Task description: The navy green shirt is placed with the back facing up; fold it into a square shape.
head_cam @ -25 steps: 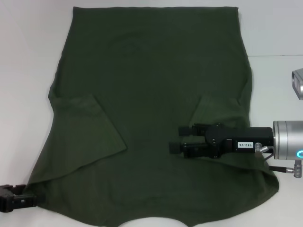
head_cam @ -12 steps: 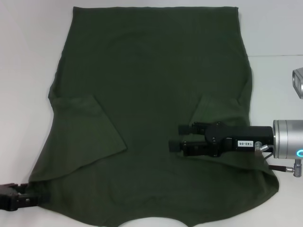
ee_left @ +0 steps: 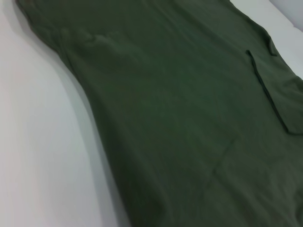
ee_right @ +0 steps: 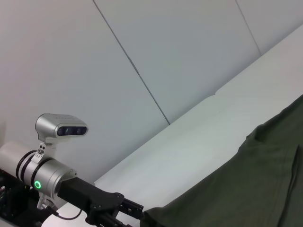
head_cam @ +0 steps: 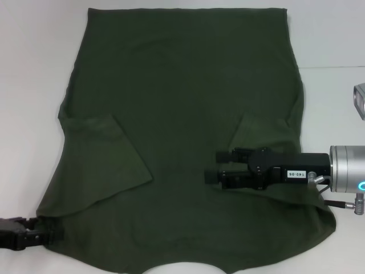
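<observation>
While the navy green shirt (head_cam: 182, 131) is being kept spread flat on the white table (head_cam: 34, 68), both sleeves folded inward, its near left corner is being pinched by the left gripper (head_cam: 48, 235); the right gripper (head_cam: 212, 166) is being held narrowly parted above the right sleeve.

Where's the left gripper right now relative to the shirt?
In the head view, the left gripper is low at the robot's left, at the near-left corner of the navy green shirt; the right gripper hangs over the shirt's right side.

White label "140-06" (head_cam: 295, 175), on right end effector (head_cam: 219, 166)
</observation>
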Robot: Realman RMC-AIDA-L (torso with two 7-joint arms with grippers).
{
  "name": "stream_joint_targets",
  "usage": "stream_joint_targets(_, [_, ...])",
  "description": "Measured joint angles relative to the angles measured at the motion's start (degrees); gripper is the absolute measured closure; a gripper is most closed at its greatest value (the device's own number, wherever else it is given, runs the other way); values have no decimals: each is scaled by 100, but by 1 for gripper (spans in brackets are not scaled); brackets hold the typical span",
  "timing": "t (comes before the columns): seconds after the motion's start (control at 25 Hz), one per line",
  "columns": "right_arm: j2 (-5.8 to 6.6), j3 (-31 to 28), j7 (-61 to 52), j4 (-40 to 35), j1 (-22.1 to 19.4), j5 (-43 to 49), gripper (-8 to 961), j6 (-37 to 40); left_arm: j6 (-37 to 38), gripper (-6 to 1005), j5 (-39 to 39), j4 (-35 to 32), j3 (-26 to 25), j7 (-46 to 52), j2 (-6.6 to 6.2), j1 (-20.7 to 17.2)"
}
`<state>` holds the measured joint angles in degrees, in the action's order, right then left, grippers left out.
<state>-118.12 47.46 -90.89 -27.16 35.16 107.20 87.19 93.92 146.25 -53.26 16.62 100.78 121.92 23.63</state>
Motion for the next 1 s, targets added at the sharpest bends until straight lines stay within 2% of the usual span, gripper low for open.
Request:
stream_joint_targets(0.2, [0,0,1,-2,0,-34,38,0,-6,169,15,-13,0,0,-7,34])
stream_joint_targets(0.28, [0,0,1,-4,-1,-56,38,2,-14,349,14,-38,3,-1,-11,38])
stream_joint_targets(0.48, [7,0,4,-15,-14,-87,38,37,-178,557,33,-29,77,31,4,38])
stream_joint_targets(1.0, [9,0,10,-18,-42,-87,38,88,-323,828,0,-29,96,114,40,44])
